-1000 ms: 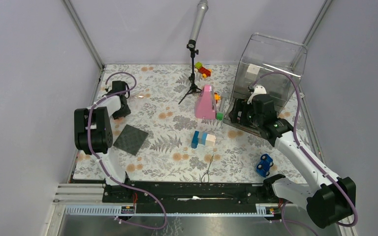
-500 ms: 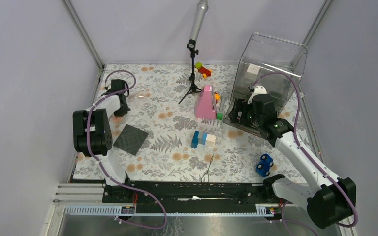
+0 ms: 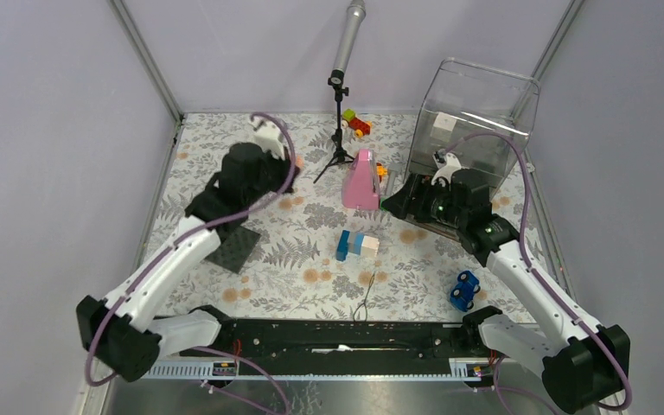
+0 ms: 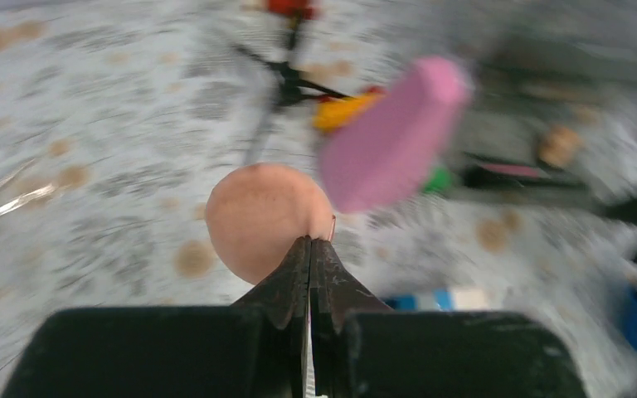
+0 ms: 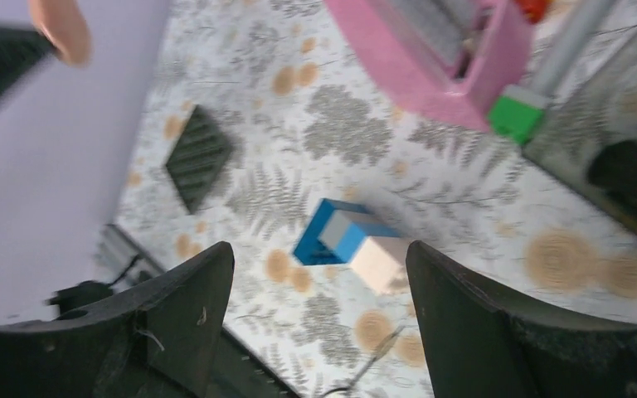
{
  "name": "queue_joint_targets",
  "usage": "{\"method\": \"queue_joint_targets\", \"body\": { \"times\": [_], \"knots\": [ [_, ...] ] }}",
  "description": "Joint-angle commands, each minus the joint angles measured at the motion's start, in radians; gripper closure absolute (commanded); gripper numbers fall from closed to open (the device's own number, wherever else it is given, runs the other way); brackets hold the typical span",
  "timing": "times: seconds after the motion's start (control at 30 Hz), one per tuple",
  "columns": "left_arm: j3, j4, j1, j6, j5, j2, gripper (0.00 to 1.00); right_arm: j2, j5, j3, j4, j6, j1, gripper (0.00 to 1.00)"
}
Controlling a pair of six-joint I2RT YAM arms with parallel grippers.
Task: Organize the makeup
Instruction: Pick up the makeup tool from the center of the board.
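Observation:
My left gripper (image 4: 311, 242) is shut, pinching the edge of a peach round sponge (image 4: 257, 220) and holding it above the floral mat. From above, the left gripper (image 3: 290, 164) hangs left of the tall pink object. The same sponge (image 5: 62, 29) shows at the top left of the right wrist view. A flat dark square (image 3: 235, 249) lies on the mat, partly under my left arm. My right gripper (image 5: 319, 249) is open and empty, above the blocks; from above the right gripper (image 3: 398, 204) sits beside a dark tray (image 3: 437, 226). A pink pencil (image 4: 510, 170) lies in that tray.
A tall pink cone-shaped object (image 3: 361, 180) stands mid-mat with a green block (image 3: 386, 204) beside it. Blue and white blocks (image 3: 356, 245) lie in front of it, a blue toy car (image 3: 464, 290) near right. A microphone stand (image 3: 339, 130) and a clear box (image 3: 475, 112) stand at the back.
My left gripper shut on the sponge at the far left edge, then the arm swung right towards the pink object, carrying it. The right gripper shifted slightly left.

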Motion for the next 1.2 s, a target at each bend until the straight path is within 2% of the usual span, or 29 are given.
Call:
{"method": "queue_joint_targets", "body": {
  "times": [0.0,0.07,0.17,0.27,0.4,0.57,0.8,1.07,1.17],
  "knots": [
    [-0.131,0.132,-0.247,0.164,0.141,-0.092,1.0,-0.022,-0.203,-0.034,0.148,0.241,-0.002,0.19],
    [-0.166,0.158,-0.376,0.207,0.074,-0.093,1.0,-0.015,-0.243,-0.047,0.165,0.305,0.001,0.22],
    [-0.167,0.168,-0.514,0.229,-0.008,-0.028,1.0,-0.037,-0.263,-0.067,0.15,0.346,0.005,0.23],
    [-0.153,0.184,-0.588,0.24,-0.055,0.053,1.0,-0.085,-0.234,-0.094,0.149,0.362,0.007,0.22],
    [-0.115,0.217,-0.655,0.244,-0.079,0.134,1.0,-0.094,-0.21,-0.094,0.053,0.336,0.007,0.22],
    [-0.067,0.223,-0.691,0.267,-0.128,0.201,1.0,-0.094,-0.194,-0.113,0.016,0.326,0.007,0.27],
    [-0.063,0.254,-0.711,0.271,-0.183,0.222,1.0,-0.091,-0.151,-0.118,-0.048,0.278,0.007,0.28],
    [-0.065,0.281,-0.723,0.277,-0.179,0.226,1.0,-0.086,-0.227,-0.196,0.124,0.384,0.007,0.35],
    [-0.065,0.282,-0.729,0.276,-0.18,0.227,1.0,-0.072,-0.239,-0.206,0.161,0.402,0.007,0.42]
  ]
}}
